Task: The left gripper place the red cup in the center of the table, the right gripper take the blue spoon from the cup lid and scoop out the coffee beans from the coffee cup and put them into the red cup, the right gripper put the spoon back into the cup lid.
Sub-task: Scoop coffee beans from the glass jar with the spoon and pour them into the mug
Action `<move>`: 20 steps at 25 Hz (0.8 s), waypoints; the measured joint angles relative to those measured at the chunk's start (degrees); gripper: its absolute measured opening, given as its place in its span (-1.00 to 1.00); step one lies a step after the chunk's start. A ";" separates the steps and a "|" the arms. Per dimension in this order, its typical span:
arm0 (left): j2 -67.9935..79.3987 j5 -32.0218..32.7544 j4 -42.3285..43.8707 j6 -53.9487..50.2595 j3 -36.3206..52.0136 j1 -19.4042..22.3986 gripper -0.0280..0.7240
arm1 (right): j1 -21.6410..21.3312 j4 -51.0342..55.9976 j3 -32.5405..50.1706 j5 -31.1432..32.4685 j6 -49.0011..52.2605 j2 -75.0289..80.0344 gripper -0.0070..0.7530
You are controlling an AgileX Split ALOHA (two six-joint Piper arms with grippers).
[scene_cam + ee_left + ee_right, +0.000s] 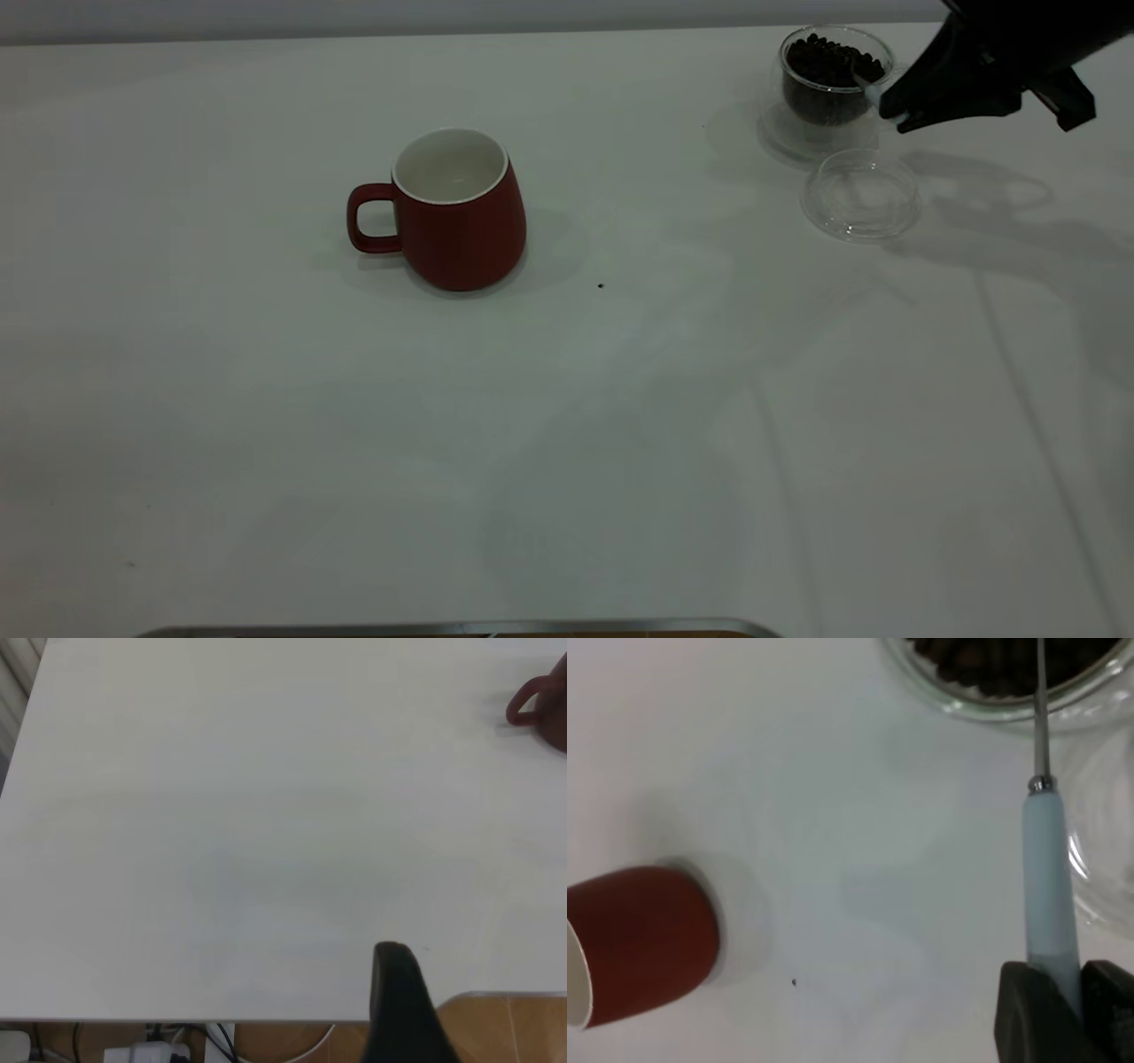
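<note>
In right end effector (1052, 1005): blue spoon (1050, 877).

The red cup (459, 209) stands near the middle of the bench (567, 425), handle to the left. Far right at the back sits the coffee cup (828, 84) holding the coffee beans (828, 60), the cup lid (861, 194) just in front.

Open surface (620, 425): lying bare between red cup (461, 217) and cup lid (861, 193).
Obstacle: cup lid sitting just beside coffee cup (828, 84).

Pale wall (443, 16) behind; wooden floor (514, 1028) with cables (221, 1041) below
</note>
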 joint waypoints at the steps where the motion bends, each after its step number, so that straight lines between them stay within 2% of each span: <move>1: 0.00 0.00 0.00 0.00 0.00 0.00 0.44 | 0.24 -0.66 -0.26 0.13 0.78 0.00 -0.71; 10: 0.00 0.00 0.00 -0.05 0.00 0.00 0.44 | -0.01 -0.75 -0.72 4.15 2.17 0.00 -0.71; 20: 0.00 0.00 0.00 -0.17 0.00 0.00 0.44 | -3.94 3.00 -0.80 8.80 -0.37 0.00 -0.71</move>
